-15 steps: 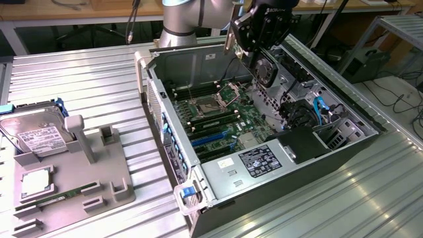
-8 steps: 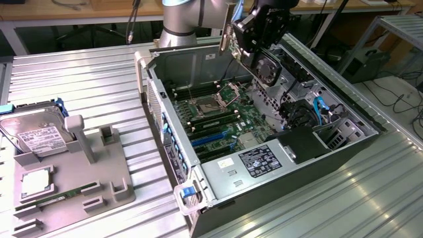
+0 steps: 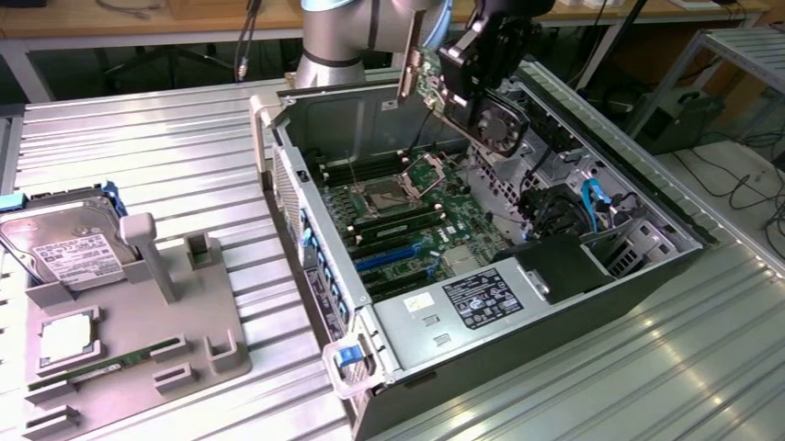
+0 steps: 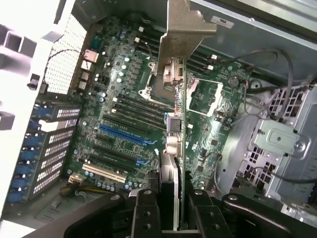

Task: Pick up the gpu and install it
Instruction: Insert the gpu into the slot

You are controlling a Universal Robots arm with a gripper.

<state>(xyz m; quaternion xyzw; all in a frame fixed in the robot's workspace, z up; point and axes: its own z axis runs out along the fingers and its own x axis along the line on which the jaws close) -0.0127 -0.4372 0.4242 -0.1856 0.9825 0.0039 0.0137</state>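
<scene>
My gripper (image 3: 476, 78) hangs over the far end of the open computer case (image 3: 638, 303), shut on the gpu (image 3: 495, 124). The card is held on edge in the air, with its black fan face, green board and silver bracket (image 3: 405, 78) toward the exterior view's left. In the wrist view I look along the gpu (image 4: 181, 144) edge-on. Its metal bracket (image 4: 185, 29) is at the far end and both fingers (image 4: 143, 213) clamp the near end of the card (image 4: 174, 215). The motherboard (image 4: 119, 99) lies below, with a blue slot (image 4: 126, 134) off to one side of the card.
A grey holder tray (image 3: 184, 340) at the exterior view's left carries a silver hard drive (image 3: 68, 248), a square chip (image 3: 68, 335) and a green RAM stick (image 3: 110, 367). Inside the case are a black shroud (image 3: 558, 266), blue cables (image 3: 595, 207) and a drive cage (image 4: 277, 144).
</scene>
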